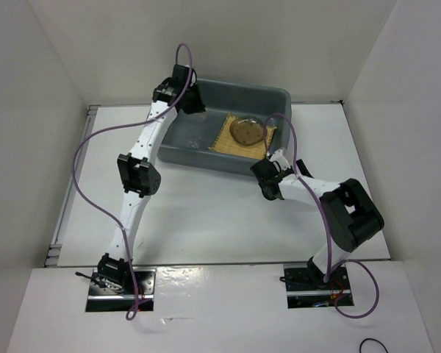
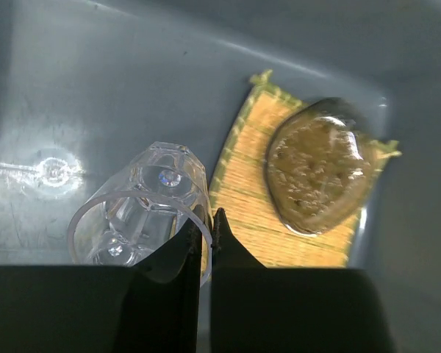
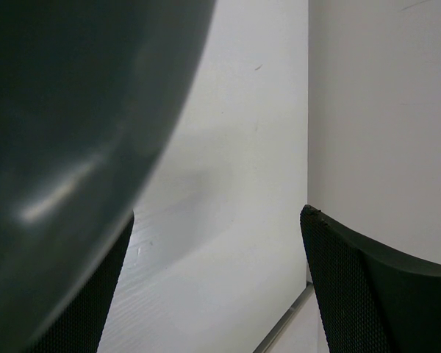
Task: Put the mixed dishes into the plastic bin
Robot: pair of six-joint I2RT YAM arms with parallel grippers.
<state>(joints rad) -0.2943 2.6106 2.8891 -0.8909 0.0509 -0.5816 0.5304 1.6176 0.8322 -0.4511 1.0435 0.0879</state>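
The dark grey plastic bin [image 1: 279,97] stands at the back middle of the table. Inside it lies the tan-yellow woven mat [image 1: 231,143], with a round transparent plate [image 1: 248,132] on top; both also show in the left wrist view, the mat [image 2: 242,191] and the plate [image 2: 320,169]. My left gripper [image 2: 206,222] reaches over the bin's left half [image 1: 192,103] and is shut on the rim wall of the clear cup [image 2: 143,209], held above the bin floor [image 2: 95,88]. My right gripper [image 3: 217,254] is open and empty, just outside the bin's front right wall [image 3: 59,110], in the top view [image 1: 268,187].
White enclosure walls stand on the left, back and right. A metal rail [image 1: 67,213] runs along the table's left edge. Purple cables [image 1: 95,140] loop beside both arms. Bare white table [image 1: 206,213] lies in front of the bin.
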